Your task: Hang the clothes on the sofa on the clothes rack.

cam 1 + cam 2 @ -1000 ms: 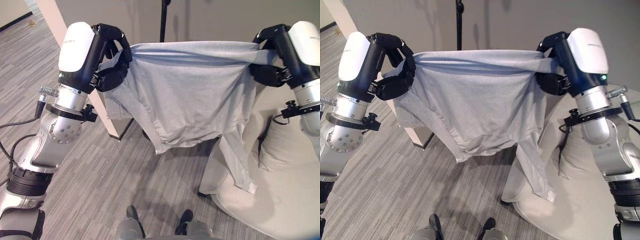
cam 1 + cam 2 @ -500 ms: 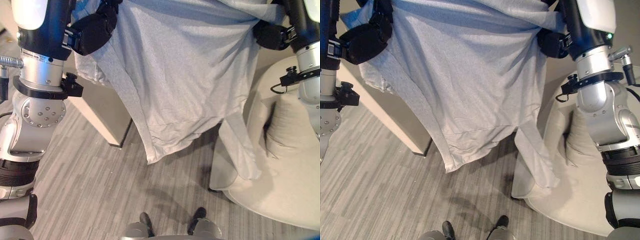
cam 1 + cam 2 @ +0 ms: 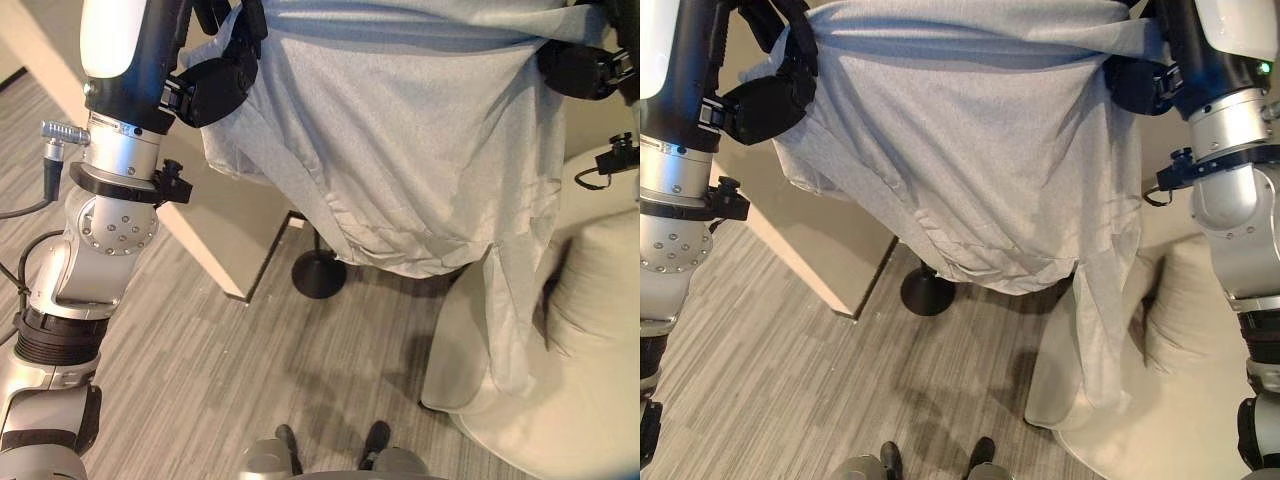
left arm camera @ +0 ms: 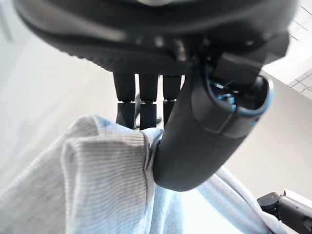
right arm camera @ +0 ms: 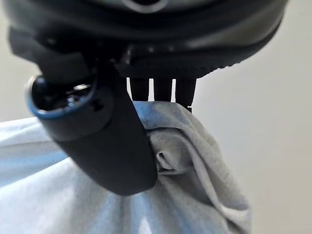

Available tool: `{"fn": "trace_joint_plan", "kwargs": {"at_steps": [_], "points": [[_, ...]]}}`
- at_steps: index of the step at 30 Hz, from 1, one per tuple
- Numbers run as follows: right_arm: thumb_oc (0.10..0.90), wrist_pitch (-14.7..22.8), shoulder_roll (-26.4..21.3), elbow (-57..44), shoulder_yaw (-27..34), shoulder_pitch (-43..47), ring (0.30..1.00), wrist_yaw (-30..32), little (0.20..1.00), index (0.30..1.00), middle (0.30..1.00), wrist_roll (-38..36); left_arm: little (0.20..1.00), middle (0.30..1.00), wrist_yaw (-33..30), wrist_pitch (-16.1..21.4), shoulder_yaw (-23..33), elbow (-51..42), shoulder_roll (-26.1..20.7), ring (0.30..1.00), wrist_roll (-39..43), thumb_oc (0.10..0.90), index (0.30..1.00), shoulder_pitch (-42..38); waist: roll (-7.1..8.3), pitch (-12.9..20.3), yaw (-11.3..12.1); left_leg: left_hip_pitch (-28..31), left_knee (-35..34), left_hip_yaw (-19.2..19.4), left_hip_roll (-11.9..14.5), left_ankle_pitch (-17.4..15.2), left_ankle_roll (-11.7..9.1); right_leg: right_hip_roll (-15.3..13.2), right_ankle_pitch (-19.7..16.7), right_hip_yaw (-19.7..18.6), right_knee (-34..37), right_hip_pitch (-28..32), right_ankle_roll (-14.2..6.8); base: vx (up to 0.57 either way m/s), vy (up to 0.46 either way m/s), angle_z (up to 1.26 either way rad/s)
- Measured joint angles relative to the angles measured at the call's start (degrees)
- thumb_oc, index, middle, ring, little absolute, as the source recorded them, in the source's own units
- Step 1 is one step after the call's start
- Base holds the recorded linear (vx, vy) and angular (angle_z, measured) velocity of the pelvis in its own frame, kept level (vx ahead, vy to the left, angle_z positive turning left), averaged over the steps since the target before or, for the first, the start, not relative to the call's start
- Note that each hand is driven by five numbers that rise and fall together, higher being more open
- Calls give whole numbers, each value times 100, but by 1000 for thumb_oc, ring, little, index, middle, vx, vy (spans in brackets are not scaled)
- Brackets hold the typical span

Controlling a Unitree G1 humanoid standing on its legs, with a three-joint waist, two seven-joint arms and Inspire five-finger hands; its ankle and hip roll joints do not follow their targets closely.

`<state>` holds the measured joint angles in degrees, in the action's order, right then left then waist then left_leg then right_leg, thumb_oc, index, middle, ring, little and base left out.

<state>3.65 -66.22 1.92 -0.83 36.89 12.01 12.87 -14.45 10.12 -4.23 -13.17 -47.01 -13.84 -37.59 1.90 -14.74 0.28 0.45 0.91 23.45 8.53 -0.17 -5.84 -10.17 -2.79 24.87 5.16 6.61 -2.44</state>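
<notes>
The robot's dark left hand (image 3: 220, 85) is raised high at the left of the head views, fingers and thumb curled tight round one upper corner of a pale grey, soft knitted long-sleeved shirt (image 3: 400, 160); the left wrist view shows the thumb pressing a bunched fold of cloth against the fingers (image 4: 141, 100). From there the shirt's top edge runs roughly level across to the dark right hand (image 3: 1145, 85), which pinches the other upper corner in the same way, as the right wrist view confirms. So the garment's long axis lies sideways between the two hands, stretched fairly taut, its body hanging down in front of the robot and one sleeve dangling in front of the cream-coloured fabric sofa (image 3: 590, 400). Below the hem stands the round black base of the clothes rack (image 3: 319, 274), beyond the shirt and nearer the left hand, its pole hidden behind the cloth.
</notes>
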Motion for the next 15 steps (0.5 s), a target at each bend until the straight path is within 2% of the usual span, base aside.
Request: {"fn": "trace_joint_plan", "kwargs": {"at_steps": [1,2,3,4,5,6,7,8,10,11,12,13,14,15], "points": [[400,-8,0,44,34,-5,300,12,300,300,300,-5,300,300,0,10,-47,-104,-15,300,0,400,300,-22,24,-13,46,-193,-125,23,188,58,-50,-52,23,-39,5,-41,28,439,230,27],[400,-14,4,94,33,-81,300,6,300,300,300,1,300,300,0,-4,-161,-129,-14,300,0,400,300,-26,78,-43,102,-413,-370,43,390,266,-46,-151,15,1,6,-18,-41,358,187,13],[400,-14,10,92,34,-163,300,4,300,300,300,5,300,300,2,-43,-218,-127,-17,300,1,400,300,-17,17,-16,106,-456,-559,40,475,418,-35,-176,-10,8,7,82,-207,359,240,2],[400,-13,7,80,33,-209,300,3,300,300,300,8,300,300,2,-46,-227,-129,-25,300,1,400,300,-10,-80,27,92,-425,-613,-16,485,468,18,-172,-26,18,4,137,-400,222,192,-20],[400,-14,34,43,40,-240,300,9,300,300,300,11,300,300,-1,-45,-224,-140,-31,300,2,400,300,11,-191,91,123,-384,-607,-141,487,800,102,-135,-26,-10,6,156,-554,326,302,-40],[400,-15,113,-28,-3,-277,300,16,300,300,300,28,300,300,-22,-64,-209,-139,-150,300,6,400,300,9,6,164,96,-287,-596,-33,137,1046,73,-500,-33,-40,5,197,-600,301,308,-38],[400,-15,99,-13,-14,-239,300,20,300,300,300,37,300,300,-25,-129,-211,-140,-208,300,11,400,300,-17,106,221,64,-272,-598,68,-27,1053,158,-727,-93,16,-3,178,-669,259,292,-28],[400,-15,100,-13,-14,-209,300,44,300,300,300,40,300,300,-41,-157,-207,-139,-246,300,26,400,300,-17,148,247,72,-243,-595,149,-184,1003,240,-864,-198,163,-56,149,-654,307,390,-18],[400,-14,107,-34,-22,-192,300,79,300,300,300,47,300,300,-39,-165,-224,-102,-321,300,25,400,300,-24,133,253,103,-143,-583,253,-405,839,357,-1068,-421,470,-252,133,-581,224,316,-9],[400,-27,113,-41,-71,-123,300,84,300,300,300,81,300,300,-42,-168,-271,-86,-325,300,25,400,300,-62,98,231,93,-123,-509,248,-435,708,470,-1221,-423,458,-581,30,-604,67,110,11],[400,-163,109,56,-232,2,300,114,300,300,300,258,300,300,-99,-167,-499,-26,-331,300,22,400,300,-166,-101,269,39,40,-503,269,-508,597,606,-1542,-466,518,-1591,-306,-569,179,172,13],[400,-199,106,75,-237,-2,300,125,300,300,300,255,300,300,-112,-155,-513,-27,-361,300,23,400,300,-216,-124,272,-3,128,-498,267,-549,590,635,-1677,-319,468,-1921,-396,-549,193,147,17],[400,-199,100,97,-237,7,300,139,300,300,300,255,300,300,-128,-158,-521,-25,-354,300,23,400,300,-294,-144,275,-39,173,-487,236,-589,508,708,-1609,-269,403,-2076,-460,-508,202,115,7],[400,-184,4,146,-246,39,300,145,300,300,300,257,300,300,-168,-171,-528,-14,-310,300,25,400,300,-394,-174,264,-14,200,-509,132,-620,321,898,-1639,-233,154,-2560,-721,-512,149,15,14]]}}
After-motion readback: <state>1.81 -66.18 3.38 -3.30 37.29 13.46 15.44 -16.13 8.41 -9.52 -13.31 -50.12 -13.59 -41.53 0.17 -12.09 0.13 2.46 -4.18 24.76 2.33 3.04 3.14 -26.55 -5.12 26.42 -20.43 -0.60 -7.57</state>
